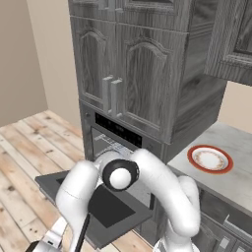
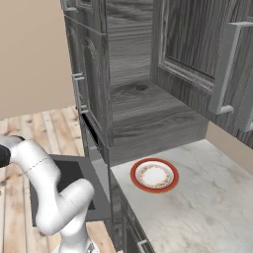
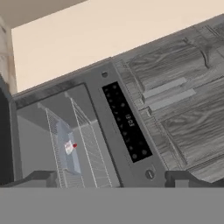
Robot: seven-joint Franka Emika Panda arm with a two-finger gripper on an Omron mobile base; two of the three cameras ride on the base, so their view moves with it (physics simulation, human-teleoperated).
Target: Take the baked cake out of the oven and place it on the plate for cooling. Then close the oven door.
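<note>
One slice of baked cake (image 3: 70,146), white with a red cherry, sits on the wire rack (image 3: 83,148) inside the oven (image 3: 87,135), well back from the opening. Not yet touched. Looks placed mid-rack, so any reach must go in past the front edge of the cavity.

One oven door (image 1: 93,204), dropped flat and jutting out over the wood floor (image 1: 24,147), dark window facing up. Left down, by the look of it, to keep the cavity reachable; to be shut only after the cake is out.

One plate (image 2: 154,176), red-orange rim and cream centre, bare, on the marble counter (image 2: 197,207) just right of the oven column. Set close, probably to keep the carry short.

One gripper (image 3: 109,178), seen in the hand view with two dark fingertips (image 3: 37,178) rising at the bottom edge, set wide apart with nothing between them. Aimed at the oven front, rolled so that the black display strip (image 3: 127,122) runs on a slant. Held back from the opening and spread, seemingly ready to go in around the slice.

Two bar handles (image 3: 168,94) on the grey cabinet doors (image 1: 123,69) above the oven; two small knobs flanking the display strip. Arm (image 1: 147,182) folded low in front of the door, elbow high.
</note>
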